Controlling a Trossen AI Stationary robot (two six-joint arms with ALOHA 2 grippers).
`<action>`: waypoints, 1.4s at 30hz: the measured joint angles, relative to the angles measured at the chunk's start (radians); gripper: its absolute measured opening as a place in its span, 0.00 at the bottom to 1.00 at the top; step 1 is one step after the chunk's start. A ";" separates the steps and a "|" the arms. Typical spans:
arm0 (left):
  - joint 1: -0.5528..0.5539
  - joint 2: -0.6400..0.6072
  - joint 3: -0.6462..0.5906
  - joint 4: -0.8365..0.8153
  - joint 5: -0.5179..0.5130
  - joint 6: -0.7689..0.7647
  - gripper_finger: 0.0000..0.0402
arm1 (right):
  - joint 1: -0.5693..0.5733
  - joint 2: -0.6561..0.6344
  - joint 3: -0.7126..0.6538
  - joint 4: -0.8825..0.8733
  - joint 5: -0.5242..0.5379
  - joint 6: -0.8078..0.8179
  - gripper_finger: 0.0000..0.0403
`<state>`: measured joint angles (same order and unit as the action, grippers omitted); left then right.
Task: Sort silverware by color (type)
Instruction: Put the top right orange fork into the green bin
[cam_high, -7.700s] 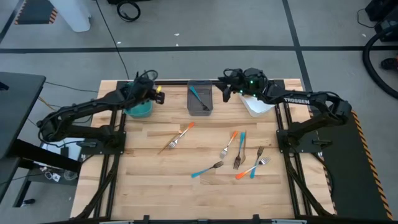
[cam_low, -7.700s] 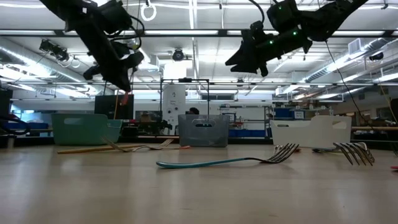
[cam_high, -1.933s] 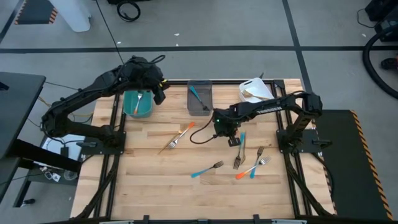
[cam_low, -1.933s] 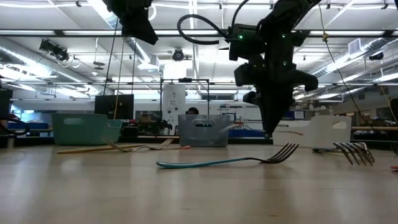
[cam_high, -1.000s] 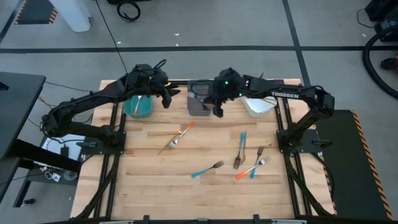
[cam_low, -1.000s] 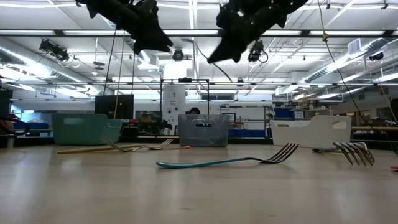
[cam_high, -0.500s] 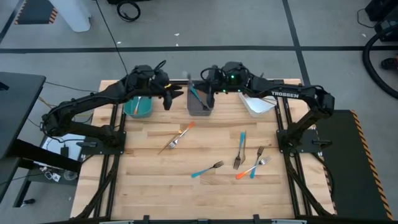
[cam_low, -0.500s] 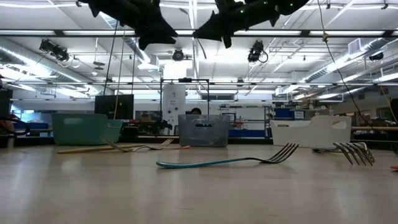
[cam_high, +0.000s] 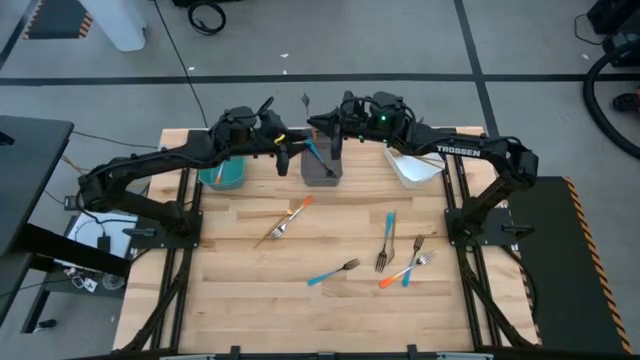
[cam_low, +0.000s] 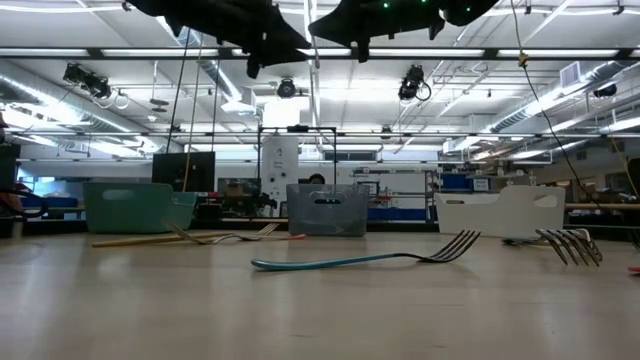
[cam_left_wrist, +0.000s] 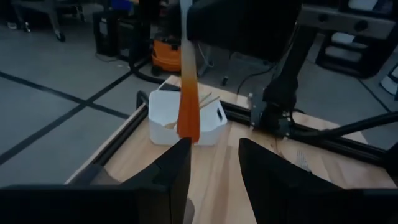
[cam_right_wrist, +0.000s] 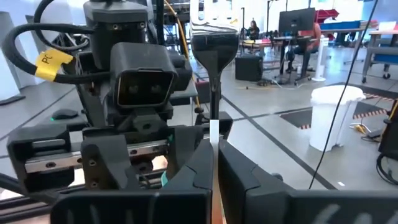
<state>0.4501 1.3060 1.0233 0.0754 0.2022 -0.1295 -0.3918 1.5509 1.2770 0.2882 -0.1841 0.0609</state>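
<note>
Nearing the right gripper (cam_high: 318, 127), the left gripper (cam_high: 283, 157) has advanced.

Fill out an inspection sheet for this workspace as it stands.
Surface: wooden table, bare planks at the front.
Job's things: orange-handled fork pinched upright in the right gripper; loose forks lie mid-table; one blue-handled fork lies nearest the low camera.
Bins: teal bin, grey bin holding a blue fork, white bin along the back edge.
Clutter: nothing seen.
Grippers: left gripper open, facing the right one above the grey bin.
Cables: black coil on the floor behind.
Surroundings: workshop with benches.
</note>
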 joint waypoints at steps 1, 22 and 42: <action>-0.002 0.007 0.000 0.018 -0.007 -0.005 0.35 | 0.001 0.000 0.000 0.000 0.000 0.000 0.03; -0.041 0.018 0.000 0.166 -0.113 0.016 0.35 | 0.019 0.000 0.000 0.031 0.007 0.000 0.03; -0.040 0.062 0.001 0.233 -0.137 0.010 0.35 | 0.043 0.000 0.000 0.041 0.033 -0.004 0.03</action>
<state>0.4103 1.3678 1.0245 0.3089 0.0652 -0.1192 -0.3489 1.5509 1.2770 0.3290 -0.1513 0.0574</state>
